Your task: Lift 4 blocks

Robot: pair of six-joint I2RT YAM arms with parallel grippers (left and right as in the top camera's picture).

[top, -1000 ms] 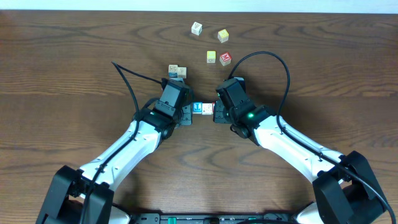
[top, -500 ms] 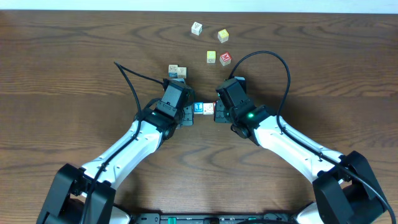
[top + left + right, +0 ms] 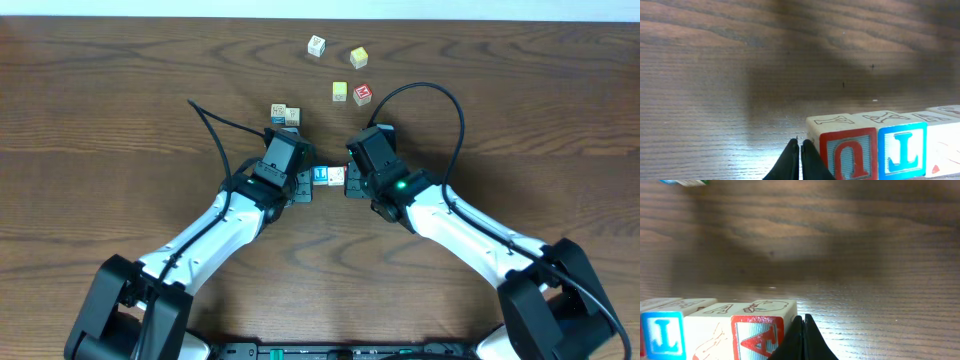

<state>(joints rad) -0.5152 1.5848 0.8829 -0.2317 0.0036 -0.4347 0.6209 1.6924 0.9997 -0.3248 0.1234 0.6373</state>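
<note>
Toward the left of the table (image 3: 120, 100), the left arm is angling in from the near edge, and the left hand (image 3: 302, 185) is resting against the left end of a row of four blocks (image 3: 328, 176) near the middle. Its fingers (image 3: 794, 159) are sitting tight together, with nothing between them, and are lying right against the red block with a U (image 3: 847, 152). Behind this hand, a pair of blocks (image 3: 284, 116) is sitting side by side, apart from the row.

Next in the row, the blue block (image 3: 902, 150) is touching the red one, and the white-faced block (image 3: 942, 150) is touching the blue one. All of them are standing upright with their faces in one line. The second red block (image 3: 757, 337) is closing the row at its right end, and the right hand (image 3: 802, 322) is pressing on its outer side, its fingers likewise together and gripping nothing between them. So the row is sitting squeezed between the two hands. Whether it is off the table cannot be told.

Farther back and to the right, a pale block (image 3: 316, 45), two yellow blocks (image 3: 358, 57) and a loose red block (image 3: 362, 94) are lying well apart from the row.
</note>
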